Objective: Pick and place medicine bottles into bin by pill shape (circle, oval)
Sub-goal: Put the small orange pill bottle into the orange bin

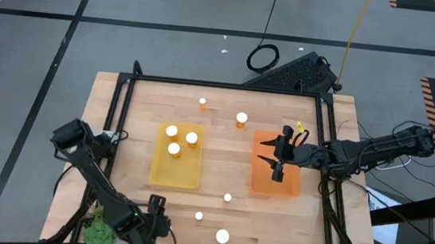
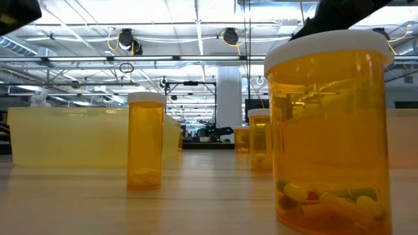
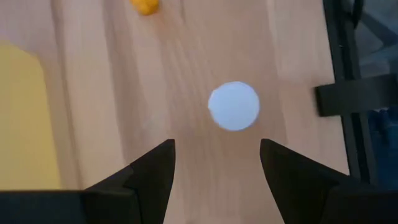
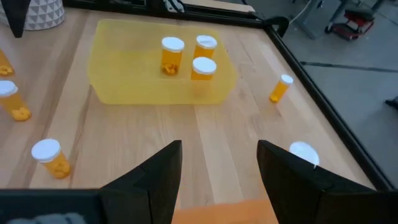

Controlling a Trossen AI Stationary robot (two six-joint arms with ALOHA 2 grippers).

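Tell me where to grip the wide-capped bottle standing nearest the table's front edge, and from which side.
Grip the bottle on its amber wall just under the white cap, coming straight down from above. It stands upright with bare wood all around, and the left hand is open some way to its left, fingers wider than the cap.

Two trays are lying side by side at the middle of the table [image 1: 221, 162]: the left tray [image 1: 175, 174] is holding three upright bottles [image 1: 179, 141], while the right tray [image 1: 274, 183] is sitting beneath the right end effector [image 1: 273, 155], its fingers parted. Two bottles are standing behind the trays, one [image 1: 202, 102] farther back and one [image 1: 241, 119] just beside the right tray's far corner. Four more are standing in front of the trays, the nearest [image 1: 222, 236] lying ahead of the left end effector [image 1: 158, 222], fingers parted, at the table's front left. A leafy item [image 1: 100, 229] is sitting at that corner.
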